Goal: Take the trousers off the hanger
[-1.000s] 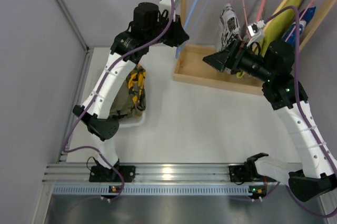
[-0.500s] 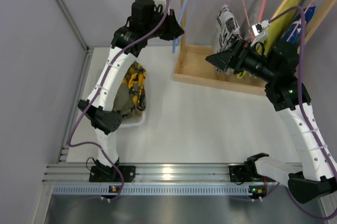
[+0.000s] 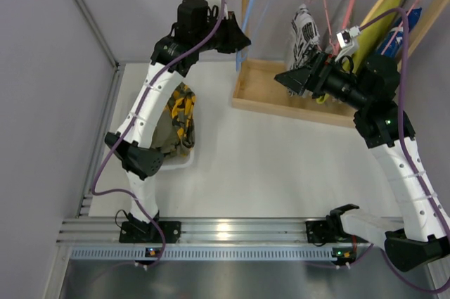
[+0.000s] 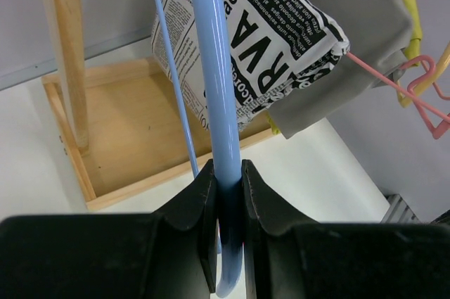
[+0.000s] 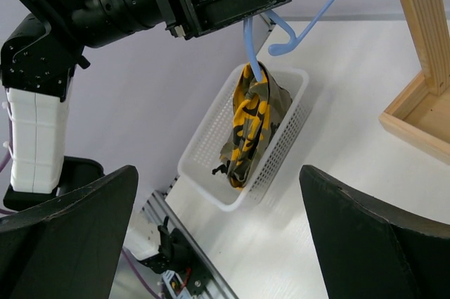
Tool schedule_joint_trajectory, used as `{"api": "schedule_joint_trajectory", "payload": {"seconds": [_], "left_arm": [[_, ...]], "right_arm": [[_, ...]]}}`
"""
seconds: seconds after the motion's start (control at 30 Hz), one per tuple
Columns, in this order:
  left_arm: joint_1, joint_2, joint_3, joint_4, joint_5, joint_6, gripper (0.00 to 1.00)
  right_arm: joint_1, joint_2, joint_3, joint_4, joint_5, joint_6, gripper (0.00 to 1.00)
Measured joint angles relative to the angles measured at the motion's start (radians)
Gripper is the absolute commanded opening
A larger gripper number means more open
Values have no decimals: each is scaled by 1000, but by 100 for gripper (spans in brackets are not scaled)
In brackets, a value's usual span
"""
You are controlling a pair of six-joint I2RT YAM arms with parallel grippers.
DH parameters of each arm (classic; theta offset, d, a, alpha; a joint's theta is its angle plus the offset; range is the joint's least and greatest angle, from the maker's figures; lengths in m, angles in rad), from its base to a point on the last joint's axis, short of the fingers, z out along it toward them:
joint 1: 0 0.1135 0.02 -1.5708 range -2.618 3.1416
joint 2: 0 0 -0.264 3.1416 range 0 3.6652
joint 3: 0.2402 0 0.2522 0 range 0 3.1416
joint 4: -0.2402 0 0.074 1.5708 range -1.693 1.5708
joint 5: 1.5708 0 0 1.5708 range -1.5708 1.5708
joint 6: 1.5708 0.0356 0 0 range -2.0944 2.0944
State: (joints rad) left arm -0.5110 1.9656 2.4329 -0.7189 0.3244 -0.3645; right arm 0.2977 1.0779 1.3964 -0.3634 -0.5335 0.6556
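Nearest the arm bases: white basket (image 3: pixel 180 163) against the left edge of the surface, with the trousers (image 3: pixel 181 112) bunched inside it. They are fully off the hanger, no part of them touching it.

Further back, over the far right part of the surface: right pincer (image 3: pixel 285 79) with jaws spread wide, holding nothing, hovering above the wooden rack tray (image 3: pixel 281 105). It points left toward the other arm. It is well apart from both trousers and hanger.

Far edge, left of the rack post (image 3: pixel 245 3): left pincer (image 4: pixel 226 193) clamped on the hanger (image 4: pixel 214 67), jaws pinching the blue rod on both sides. The rod's long axis runs steeply up and away from the jaws toward the rack top. The hanger is bare, and one curved end dips below the jaws on the basket side. Behind it hangs a newspaper-print garment (image 4: pixel 281 46) on the rack, not touching the rod as far as I can tell.

Key relation: the trousers lie below and nearer than the left pincer, and the hanger rises the opposite way, just beside the post. The left arm is the one on the hanger. Judgement: removal looks done, and what remains is parking or letting go of the hanger.
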Motion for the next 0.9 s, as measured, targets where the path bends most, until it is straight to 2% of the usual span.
{"api": "schedule_joint_trajectory", "payload": {"seconds": [0.4,0.67,0.9], "left_arm": [[-34,-90,-144,103,16,-62,0],[-25,-62,-55,151,135,-134,0],[9,57,6,245,244,-224,0]], "right_arm": [[-1,-4,-10,9,-10,1,99],[-6,-4,-15,20,-15,2,99],[-10,-5,-15,21,-19,0,99]]}}
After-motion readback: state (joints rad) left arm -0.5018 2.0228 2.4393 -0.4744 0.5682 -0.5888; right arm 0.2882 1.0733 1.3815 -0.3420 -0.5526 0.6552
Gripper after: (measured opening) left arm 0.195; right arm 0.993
